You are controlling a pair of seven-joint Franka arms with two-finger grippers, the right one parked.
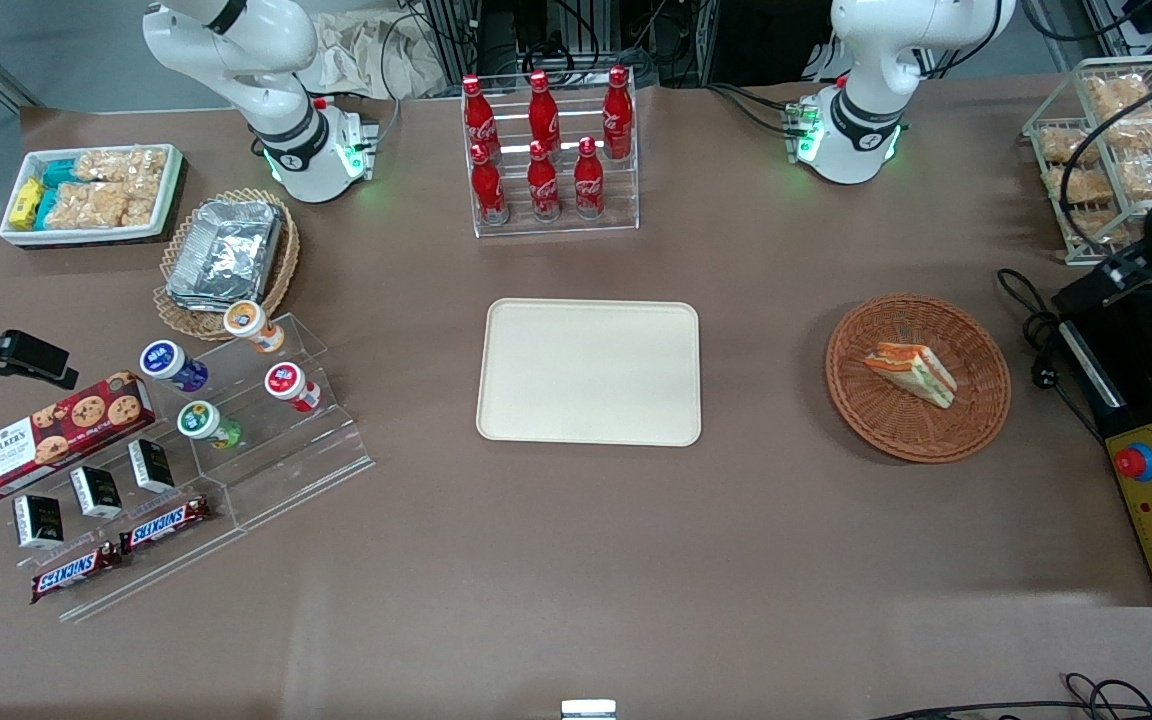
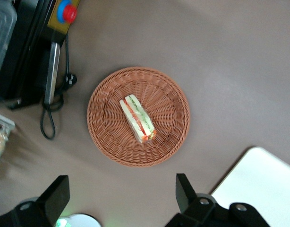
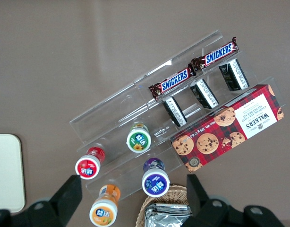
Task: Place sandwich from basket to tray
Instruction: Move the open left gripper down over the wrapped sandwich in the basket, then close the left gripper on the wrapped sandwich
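1. The hand is hovering above the basket, fingers spread wide, gripping nothing.
2. The sandwich is lying inside the basket, apart from the tray.

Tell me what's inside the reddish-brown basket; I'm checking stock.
Only the sandwich lies in the basket; the weave beneath it is hidden. The open gripper hovers above.

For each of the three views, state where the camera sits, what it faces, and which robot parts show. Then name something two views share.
Front view: above the table, facing both arm bases; tray central.
Left wrist view: on the working arm, looking down on the sandwich in the basket; open gripper fingers show.
Right wrist view: on the parked arm, over the Snickers bars.
Shared: front and left wrist views show the basket.
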